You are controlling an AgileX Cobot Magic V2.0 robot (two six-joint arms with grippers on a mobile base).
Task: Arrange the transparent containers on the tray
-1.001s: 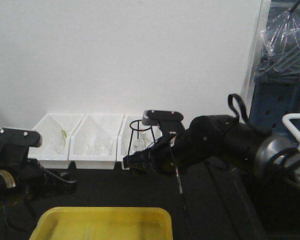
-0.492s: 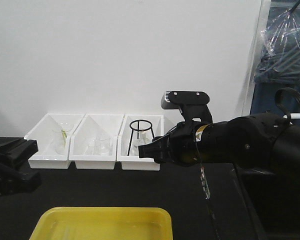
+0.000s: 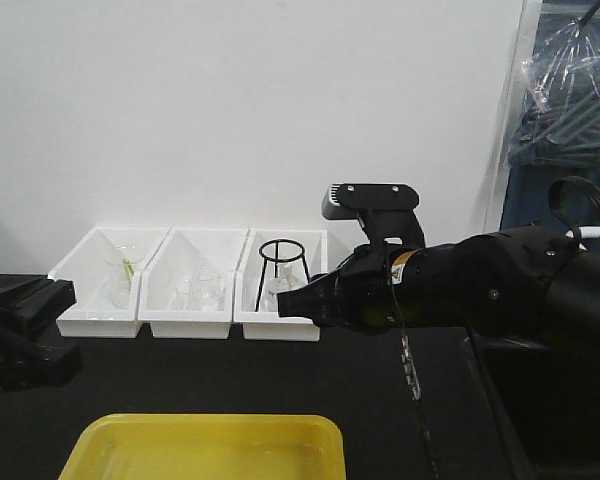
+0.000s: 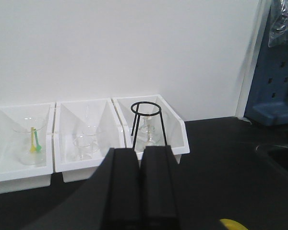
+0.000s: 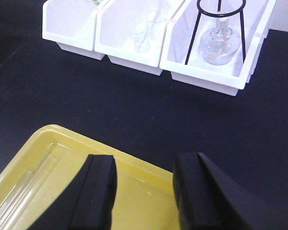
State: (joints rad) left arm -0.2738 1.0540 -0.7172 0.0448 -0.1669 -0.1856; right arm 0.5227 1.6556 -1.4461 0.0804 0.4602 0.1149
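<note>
The yellow tray (image 5: pixel 72 134) lies on the black table, and its far rim (image 3: pixel 206 425) shows at the bottom of the front view. Two clear test tubes (image 5: pixel 28 188) lie side by side along the tray's left part. My right gripper (image 5: pixel 144 168) hangs open and empty over the tray's far rim, to the right of the tubes and apart from them. In the front view it (image 3: pixel 291 303) points left from the big black arm. My left gripper (image 4: pixel 140 151) is shut on nothing, aimed at the white bins. A sliver of the tray (image 4: pixel 229 224) shows at its lower right.
Three white slanted bins (image 3: pixel 190 288) line the back wall. The right one holds a black ring stand (image 3: pixel 283 268) over a round flask (image 5: pixel 216 45). Beakers (image 5: pixel 146 29) stand in the middle bin. The left arm (image 3: pixel 22 335) sits low at the far left.
Over the last second the right arm lifted and drew back to the right. The left arm pulled back toward the left edge. Since half a second ago almost nothing has moved.
</note>
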